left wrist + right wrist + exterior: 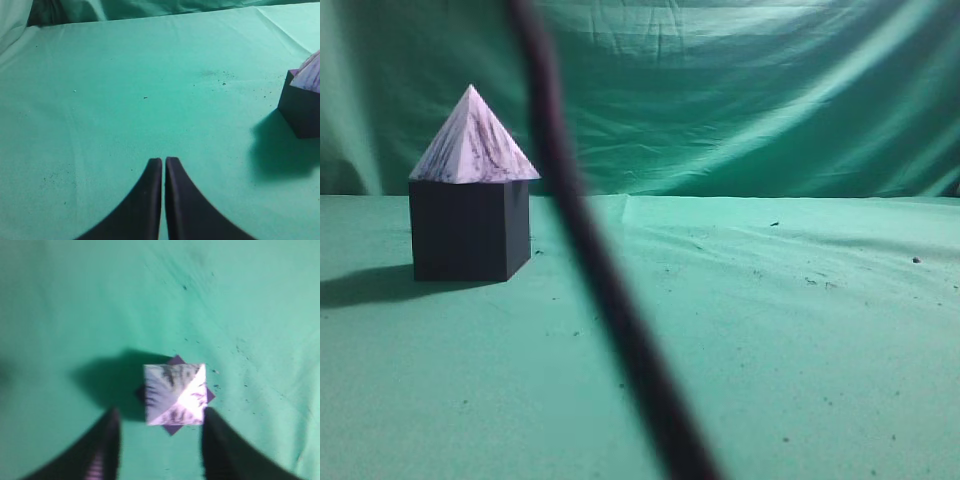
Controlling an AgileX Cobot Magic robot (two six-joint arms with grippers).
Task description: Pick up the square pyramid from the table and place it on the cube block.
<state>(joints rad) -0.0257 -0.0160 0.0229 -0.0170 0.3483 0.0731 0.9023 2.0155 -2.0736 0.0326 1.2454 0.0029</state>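
The square pyramid, pale lilac with dark streaks, rests on top of the dark cube block at the left of the green table. From above, in the right wrist view, the pyramid sits turned relative to the cube, whose corners stick out. My right gripper is open and empty, high above them, apart from the pyramid. My left gripper is shut and empty over bare cloth; the cube and a bit of the pyramid show at its right edge.
A dark blurred cable or arm part crosses the exterior view diagonally, close to the camera. Green cloth backdrop rises behind the table. Small dark specks lie on the cloth.
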